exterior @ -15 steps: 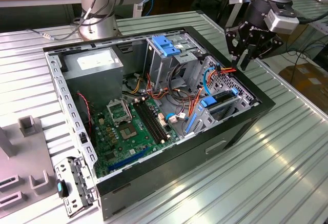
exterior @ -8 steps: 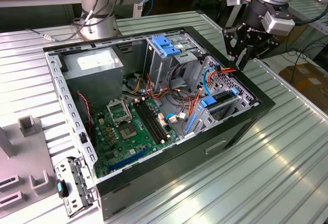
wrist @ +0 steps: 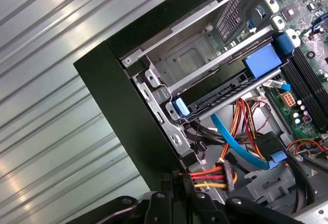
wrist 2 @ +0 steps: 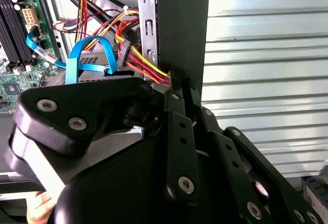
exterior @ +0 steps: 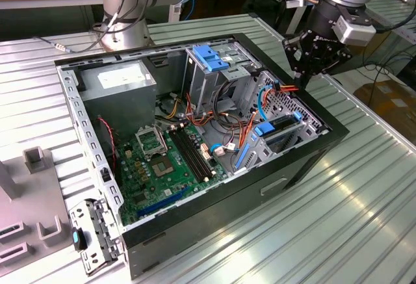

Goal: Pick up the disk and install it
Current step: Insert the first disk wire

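**Exterior view.** Black multi-link end effector (exterior: 301, 76) on a silver arm, poised over the rim of an open black tower computer case (exterior: 305, 162) lying on a ribbed metal desk (exterior: 364, 206). Fingertips drawn close together, the end of a red, yellow and orange cable bundle between them. Flat grey-metal disk with bright blue carrier rails (exterior: 281, 130) seated in the perforated metal drive cage, below the end effector and apart from it. Green motherboard (exterior: 162, 160) and grey power-supply box (exterior: 120, 82) farther off, deep inside the case.

**Second wrist view.** End effector (wrist 2: 177, 83) narrow, tips around the end of a red, yellow and orange cable bundle (wrist 2: 143, 62) at the black case wall (wrist 2: 182, 24). Looped flat blue cable (wrist 2: 84, 55) near the bundle; ribbed desk (wrist 2: 266, 55) beyond the wall.

**First wrist view.** End effector (wrist: 178, 180) narrow, with the end of the cable bundle (wrist: 210, 175) between its tips. Disk (wrist: 225, 92) slid into the cage slot beyond the tips, blue rails at both ends. Flat blue cable (wrist: 230, 137) between disk and end effector. Desk (wrist: 46, 80) outside the case (wrist: 123, 111).
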### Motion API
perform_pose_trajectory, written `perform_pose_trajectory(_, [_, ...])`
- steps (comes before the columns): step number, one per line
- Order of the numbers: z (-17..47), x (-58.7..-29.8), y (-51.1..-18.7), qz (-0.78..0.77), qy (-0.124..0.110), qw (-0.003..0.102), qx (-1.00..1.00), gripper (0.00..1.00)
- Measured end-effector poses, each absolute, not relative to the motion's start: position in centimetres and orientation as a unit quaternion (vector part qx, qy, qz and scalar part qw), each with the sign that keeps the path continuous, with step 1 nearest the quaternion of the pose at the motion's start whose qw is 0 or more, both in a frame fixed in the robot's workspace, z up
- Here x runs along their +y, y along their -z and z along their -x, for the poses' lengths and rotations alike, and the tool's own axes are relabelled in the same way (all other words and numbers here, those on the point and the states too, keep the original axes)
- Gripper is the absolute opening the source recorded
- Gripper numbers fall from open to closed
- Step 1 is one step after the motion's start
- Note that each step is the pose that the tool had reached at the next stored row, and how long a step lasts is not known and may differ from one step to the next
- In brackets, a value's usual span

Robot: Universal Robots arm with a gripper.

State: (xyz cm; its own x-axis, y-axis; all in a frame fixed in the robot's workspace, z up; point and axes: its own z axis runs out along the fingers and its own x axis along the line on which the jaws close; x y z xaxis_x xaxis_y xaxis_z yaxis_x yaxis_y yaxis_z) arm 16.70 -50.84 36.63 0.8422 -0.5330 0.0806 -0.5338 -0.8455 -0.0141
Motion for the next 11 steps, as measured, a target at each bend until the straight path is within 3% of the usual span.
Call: perform_pose_trajectory(11, [-16.69,-50.84,-37.54,-0.958,-0.041,0.005,-0.284,0.16])
